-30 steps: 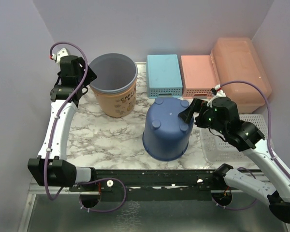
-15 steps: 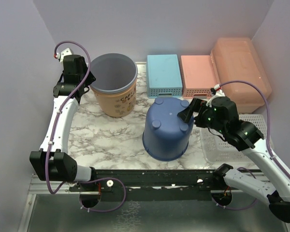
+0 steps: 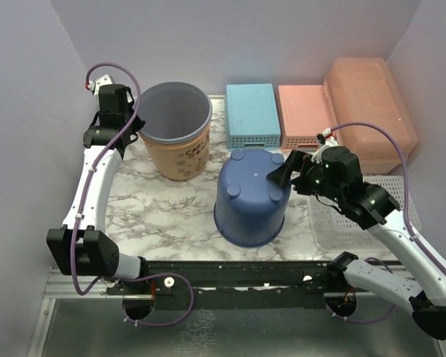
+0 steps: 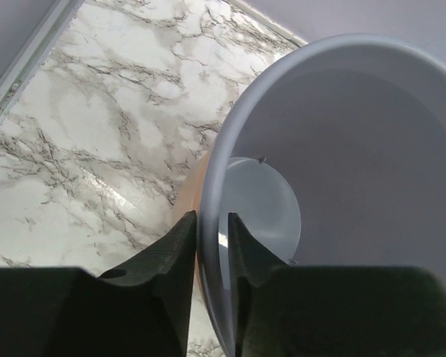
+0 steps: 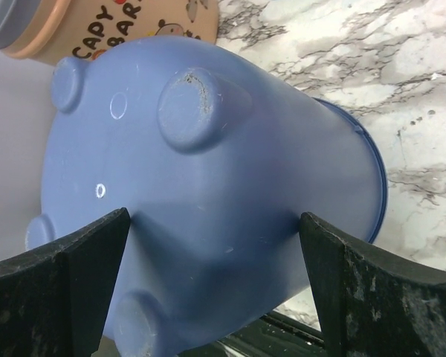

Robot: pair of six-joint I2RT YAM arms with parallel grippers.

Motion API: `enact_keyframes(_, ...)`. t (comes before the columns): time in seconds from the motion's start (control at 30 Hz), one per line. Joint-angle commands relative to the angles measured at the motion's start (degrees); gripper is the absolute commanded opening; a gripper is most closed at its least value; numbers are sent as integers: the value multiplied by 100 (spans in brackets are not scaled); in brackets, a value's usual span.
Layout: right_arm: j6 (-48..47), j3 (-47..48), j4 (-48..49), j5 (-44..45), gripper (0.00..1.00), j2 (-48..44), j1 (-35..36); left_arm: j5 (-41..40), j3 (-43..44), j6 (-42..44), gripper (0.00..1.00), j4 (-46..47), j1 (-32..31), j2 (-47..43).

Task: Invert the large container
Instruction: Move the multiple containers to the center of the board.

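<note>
A white marble-patterned tabletop sits inside pale lilac walls on three sides, with a black rail along its near edge. At its middle stands an upturned blue bucket, feet uppermost. The large container lies behind and to the right of that bucket, in the far right corner and well apart from the left arm. Directly behind the bucket sits a light-blue basket, with a pink basket between it and the large container. A white perforated tray lies to the bucket's right.

The right gripper has its fingers spread wide on either side of the bucket's footed base (contact is not clear). Behind and to the bucket's left, the left gripper pinches the grey rim of a capybara-print bucket.
</note>
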Motion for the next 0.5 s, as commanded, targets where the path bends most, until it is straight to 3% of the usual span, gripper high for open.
enact_keyframes(0.0,3,-187,318,-637,97,-51,1,-61,5,125,22,69,-13,-34)
enact_keyframes(0.27,50,-207,460,-939,96,89,0,-924,44,367,0,-154,-1,-306)
enact_keyframes(0.47,68,-216,577,-1060,96,182,0,-1356,112,474,0,-554,370,-543)
